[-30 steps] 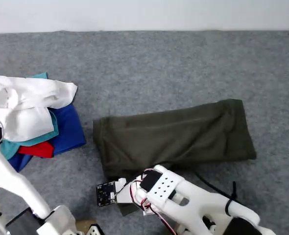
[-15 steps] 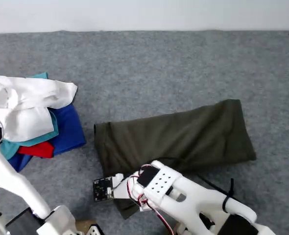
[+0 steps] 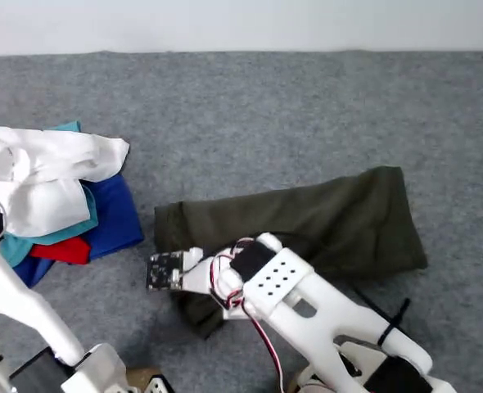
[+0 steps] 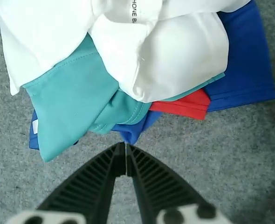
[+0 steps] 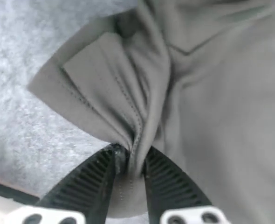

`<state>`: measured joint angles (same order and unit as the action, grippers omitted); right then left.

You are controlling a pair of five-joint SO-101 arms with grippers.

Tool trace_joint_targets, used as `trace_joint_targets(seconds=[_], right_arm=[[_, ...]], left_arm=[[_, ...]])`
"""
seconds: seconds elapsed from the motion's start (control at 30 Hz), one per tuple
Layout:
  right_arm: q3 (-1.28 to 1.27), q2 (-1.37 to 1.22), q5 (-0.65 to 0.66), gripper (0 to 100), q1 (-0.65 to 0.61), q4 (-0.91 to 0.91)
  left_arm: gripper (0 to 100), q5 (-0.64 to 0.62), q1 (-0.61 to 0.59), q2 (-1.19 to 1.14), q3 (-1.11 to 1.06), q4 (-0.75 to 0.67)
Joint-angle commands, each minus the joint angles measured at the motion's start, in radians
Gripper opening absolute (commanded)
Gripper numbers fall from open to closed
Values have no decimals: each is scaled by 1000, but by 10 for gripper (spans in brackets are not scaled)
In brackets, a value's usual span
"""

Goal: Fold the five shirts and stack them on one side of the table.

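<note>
a fuzzy grey tabletop (image 3: 266,115) is meeting a pale wall (image 3: 241,24); the right tool (image 5: 129,157) is pinching a dark olive fabric shirt (image 3: 331,217), the left tool (image 4: 126,152) is hanging pressed together.

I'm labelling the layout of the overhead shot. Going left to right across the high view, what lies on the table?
pile of shirts (white on top, teal, red and blue beneath) → dark olive shirt → bare grey table

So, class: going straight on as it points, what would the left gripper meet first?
Probably the blue shirt's corner, which pokes out under the teal shirt just ahead of the left gripper; height is unclear.
</note>
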<state>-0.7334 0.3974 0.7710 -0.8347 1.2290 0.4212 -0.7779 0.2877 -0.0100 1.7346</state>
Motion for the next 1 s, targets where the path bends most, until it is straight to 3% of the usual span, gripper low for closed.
trace_joint_targets(seconds=[0.0, 0.2, 0.4, 0.53, 0.67, 0.97], right_arm=[[78, 4, -14, 37, 44, -16], [83, 2, -123, 50, 153, -166], [95, -157, -140, 279, 202, -311], [209, -320, -141, 277, 255, -318], [408, -421, -141, 252, 309, -200], [738, -443, -143, 252, 289, 203]], left_arm=[[15, 9, -5, 28, 5, 2], [15, 9, -5, 28, 2, 2], [15, 9, -5, 34, -61, -17], [15, 11, -5, 37, -93, -26], [15, 11, -5, 38, -88, -25], [15, 9, -5, 38, -91, -20]])
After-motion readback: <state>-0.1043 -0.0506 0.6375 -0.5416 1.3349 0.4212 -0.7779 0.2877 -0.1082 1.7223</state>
